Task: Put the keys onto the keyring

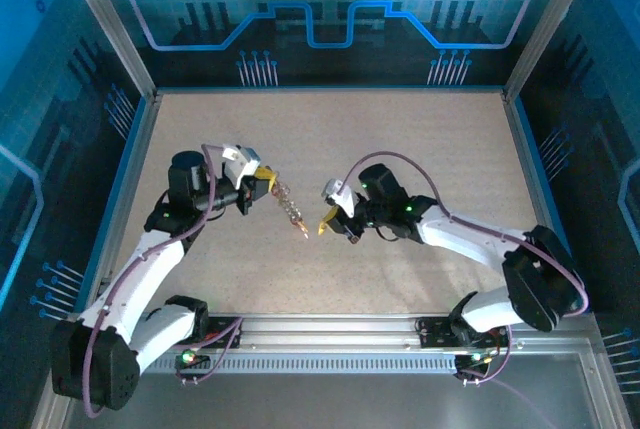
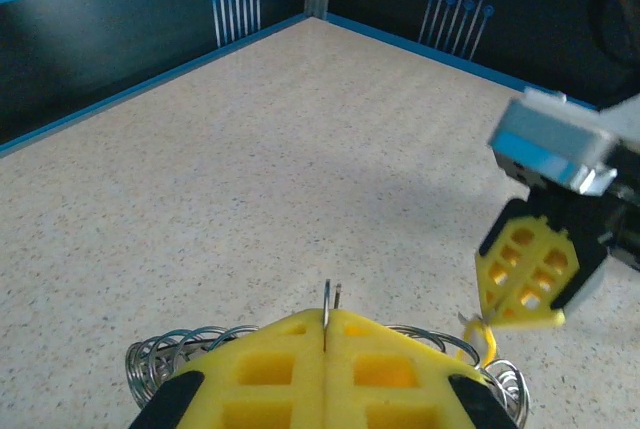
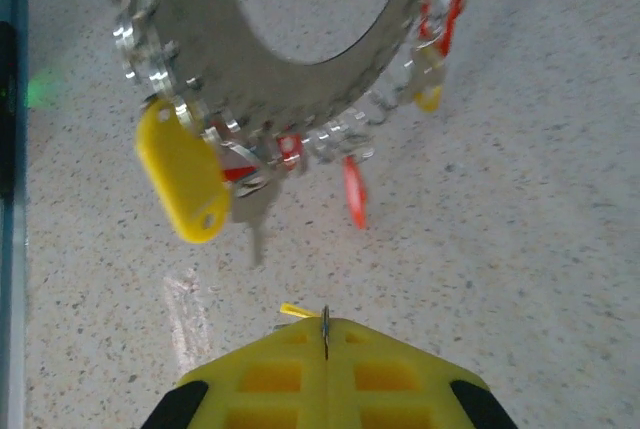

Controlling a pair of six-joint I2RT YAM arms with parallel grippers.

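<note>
left end effector (image 2: 325, 319) clenched on keyring (image 3: 300, 84), right end effector (image 3: 325, 326) pinching a key (image 3: 324, 312)

Keyring (image 3: 300, 94), grey, is hanging upright above mid-table, yellow- and red-tagged keys (image 3: 255, 224) dangling beneath it; a lone key (image 3: 324, 321) is hovering just right.

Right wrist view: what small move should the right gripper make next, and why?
Probably ease the right gripper forward, bringing its pinched key to the keyring: the left gripper holds that ring just ahead, not yet touching the key.
</note>
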